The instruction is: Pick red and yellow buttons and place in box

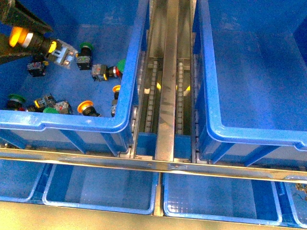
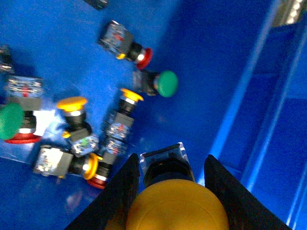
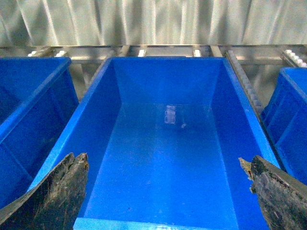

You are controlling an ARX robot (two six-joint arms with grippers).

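My left gripper (image 1: pixel 21 37) is shut on a yellow button (image 1: pixel 48 47) and holds it above the far left of the left blue bin (image 1: pixel 72 125). In the left wrist view the yellow cap (image 2: pixel 175 208) fills the space between the black fingers (image 2: pixel 117 191). Below it lie several loose buttons, among them a red one (image 2: pixel 143 56) and another yellow one (image 2: pixel 72 103). The box (image 1: pixel 249 136) at the right is deep, blue and empty. My right gripper (image 3: pixel 168 191) is open above the box floor (image 3: pixel 163 143); it is out of the front view.
Green-capped switches (image 1: pixel 86 46) (image 2: pixel 168 82) lie among the buttons. A metal roller rail (image 1: pixel 168 96) runs between the two bins. A metal bar (image 1: pixel 144 163) crosses the front, with shallow blue trays (image 1: pixel 100 189) (image 1: pixel 220 196) below it.
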